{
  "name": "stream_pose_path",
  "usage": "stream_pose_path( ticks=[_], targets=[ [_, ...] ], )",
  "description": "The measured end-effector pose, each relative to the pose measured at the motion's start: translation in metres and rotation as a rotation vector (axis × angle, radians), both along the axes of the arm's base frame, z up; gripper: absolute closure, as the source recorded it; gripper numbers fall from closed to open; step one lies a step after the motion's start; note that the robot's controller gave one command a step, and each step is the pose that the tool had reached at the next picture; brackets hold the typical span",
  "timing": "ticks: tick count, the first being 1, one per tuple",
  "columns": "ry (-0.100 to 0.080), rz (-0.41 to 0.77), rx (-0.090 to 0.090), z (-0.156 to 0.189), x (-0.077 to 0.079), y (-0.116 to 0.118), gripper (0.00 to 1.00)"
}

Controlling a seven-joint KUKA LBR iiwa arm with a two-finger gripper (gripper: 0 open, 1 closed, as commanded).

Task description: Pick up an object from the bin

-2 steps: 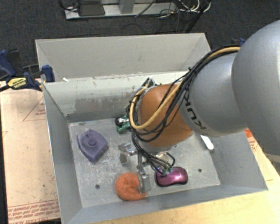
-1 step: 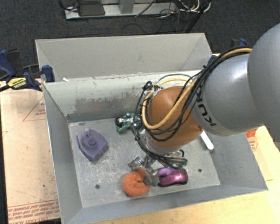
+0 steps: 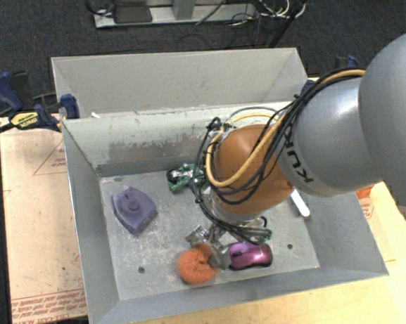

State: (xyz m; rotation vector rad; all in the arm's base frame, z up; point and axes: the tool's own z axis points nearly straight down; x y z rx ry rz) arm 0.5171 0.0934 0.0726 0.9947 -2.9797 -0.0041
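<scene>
Down at the front of the grey bin (image 3: 88, 224), the gripper (image 3: 216, 252) sits low between two things that lie almost side by side: a fuzzy orange ball (image 3: 195, 267) toward the view's left and a glossy magenta toy (image 3: 251, 256), rounded like a small car, toward its right. Both lie just beside it or touch it, and neither is plainly gripped. Whether the claw is wide or narrow I cannot tell, because the wrist's brown cover (image 3: 242, 168) and looped cables (image 3: 213, 157) hang over it. The main risk, as I judge it, is that the claw stands in the gap between the two things, so a squeeze could catch nothing, or only nip an edge. The ball looks soft and could compress and slip free on the lift. The toy looks smooth and curved, so an off-centre pinch could squirt it out toward the front wall, which is near. Catching both at once is also possible, and one would likely drop on the way up. A lavender moulded lump (image 3: 132, 210) at the left, a green thing (image 3: 182, 177) toward the back and a white stick (image 3: 300, 204) at the right lie well apart and look safe from any nudge.
</scene>
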Motion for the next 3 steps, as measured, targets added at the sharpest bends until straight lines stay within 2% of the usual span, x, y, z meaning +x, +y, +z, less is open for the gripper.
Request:
stream_pose_path(
  ticks=[1,2,3],
  targets=[
    [-0.002,0.018,0.002,0.106,-0.011,-0.005,1.0],
    [-0.001,0.018,0.002,0.106,-0.011,-0.005,1.0],
    [-0.005,0.004,0.004,0.203,-0.009,-0.01,1.0]
  ],
)
